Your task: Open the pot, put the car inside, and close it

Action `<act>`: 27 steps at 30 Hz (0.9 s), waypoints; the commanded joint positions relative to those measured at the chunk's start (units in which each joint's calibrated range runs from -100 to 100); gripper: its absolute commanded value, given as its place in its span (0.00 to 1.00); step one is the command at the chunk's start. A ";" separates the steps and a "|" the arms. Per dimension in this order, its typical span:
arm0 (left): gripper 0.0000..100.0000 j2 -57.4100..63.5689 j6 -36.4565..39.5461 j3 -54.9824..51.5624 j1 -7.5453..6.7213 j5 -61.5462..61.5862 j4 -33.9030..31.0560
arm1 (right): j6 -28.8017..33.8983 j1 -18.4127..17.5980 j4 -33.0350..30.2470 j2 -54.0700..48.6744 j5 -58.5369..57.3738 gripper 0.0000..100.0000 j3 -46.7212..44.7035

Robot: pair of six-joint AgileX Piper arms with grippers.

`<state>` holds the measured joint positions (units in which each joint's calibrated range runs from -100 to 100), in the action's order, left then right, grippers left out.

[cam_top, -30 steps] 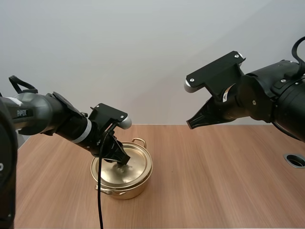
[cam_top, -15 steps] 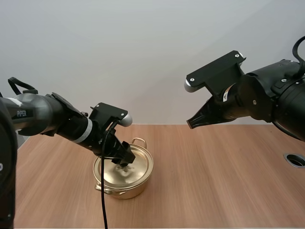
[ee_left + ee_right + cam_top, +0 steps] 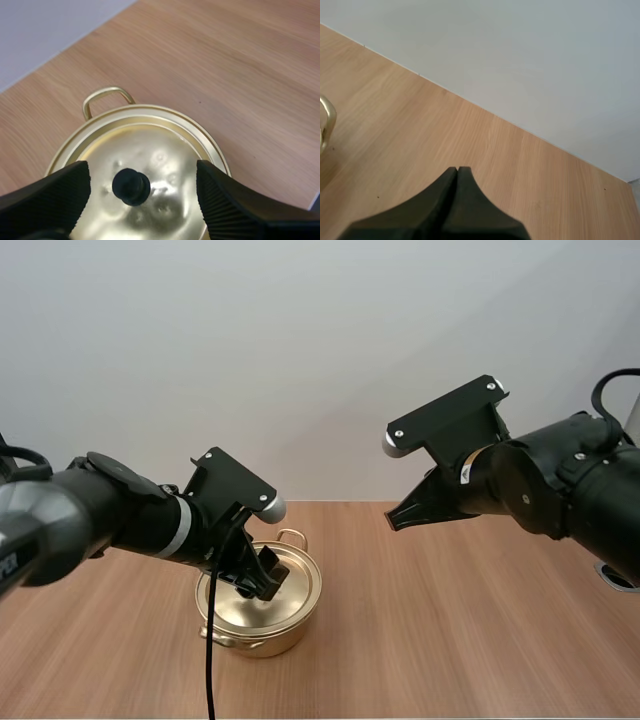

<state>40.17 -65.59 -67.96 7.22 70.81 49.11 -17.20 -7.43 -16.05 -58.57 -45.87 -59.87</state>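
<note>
Golden pot [image 3: 265, 638] sat at the lower left of the high view on our wooden table [image 3: 450, 640], lid [image 3: 296, 585] on. Our left gripper [image 3: 262, 582] hovered right over it, fingers [image 3: 55, 192] spread wide either side of the black knob [image 3: 131, 186], clear of it. Our right gripper [image 3: 397, 519] hung high at centre right, fingers pressed together into one wedge, well apart from the pot.

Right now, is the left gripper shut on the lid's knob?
No: the left gripper is open, one finger each side of the knob.
</note>
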 commanded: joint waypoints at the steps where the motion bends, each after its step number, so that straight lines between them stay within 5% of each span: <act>1: 0.99 13.55 -3.45 -2.59 0.04 -11.30 10.00 | 2.53 0.04 -0.04 -1.84 6.26 0.00 -1.79; 5: 0.99 30.01 7.67 -2.45 0.04 -20.06 12.64 | 6.82 0.04 0.12 -2.95 12.33 0.00 -3.81; 8: 0.99 41.86 12.20 -1.23 1.30 -23.13 14.27 | 6.91 0.04 0.35 -3.09 17.83 0.00 -5.67; 13: 0.99 57.45 14.25 -0.64 3.10 -23.13 9.73 | 6.81 0.04 -0.10 -5.61 29.94 0.00 -6.92; 17: 0.99 59.83 28.75 -2.56 2.68 -22.93 3.51 | 7.17 0.94 1.62 -9.81 34.19 0.00 -6.95; 22: 0.99 58.85 31.96 -9.02 -0.88 -40.02 -1.63 | 7.17 6.59 1.62 -13.18 34.58 0.00 -10.46; 27: 0.99 58.96 31.96 -19.25 -7.82 -70.81 -14.42 | 6.96 11.43 1.52 -16.40 34.39 0.00 -16.97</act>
<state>92.46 -41.77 -82.35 2.66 30.82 42.47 -10.02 1.83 -14.44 -74.62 -11.24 -74.92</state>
